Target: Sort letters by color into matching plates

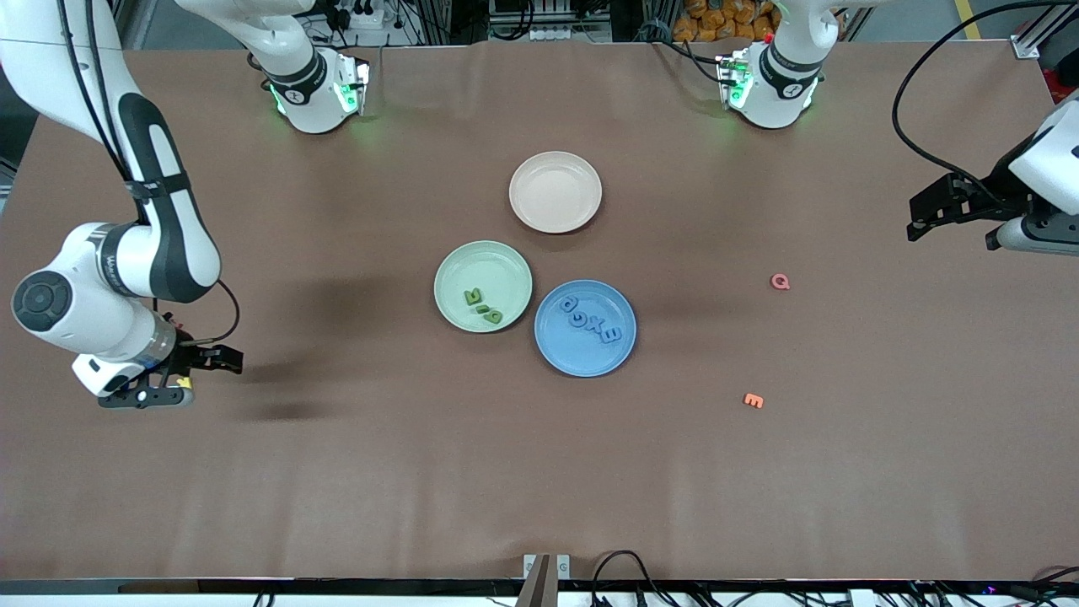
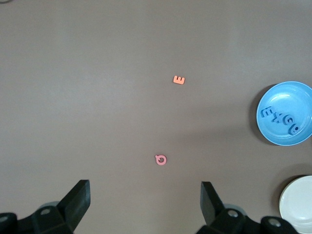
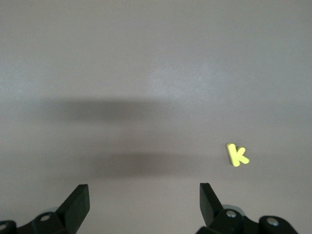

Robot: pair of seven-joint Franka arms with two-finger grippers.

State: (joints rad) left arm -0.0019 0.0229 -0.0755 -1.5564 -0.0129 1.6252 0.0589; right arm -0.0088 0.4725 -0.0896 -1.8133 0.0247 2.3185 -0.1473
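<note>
Hovering wide open at opposite table ends, the left gripper (image 2: 145, 202) and right gripper (image 3: 144, 204) hold nothing — four blue letters (image 1: 592, 319) lie in the blue plate (image 1: 556, 354), what look like three green letters (image 1: 482, 307) in the pale green plate (image 1: 451, 274).

The front camera looks down on my whole table (image 1: 539, 472) from high up, facing my bases at 12 o'clock. Each wrist camera looks straight down from well above. My left wrist view shares the blue plate (image 1: 585, 328) (image 2: 285, 113) with it.
</note>
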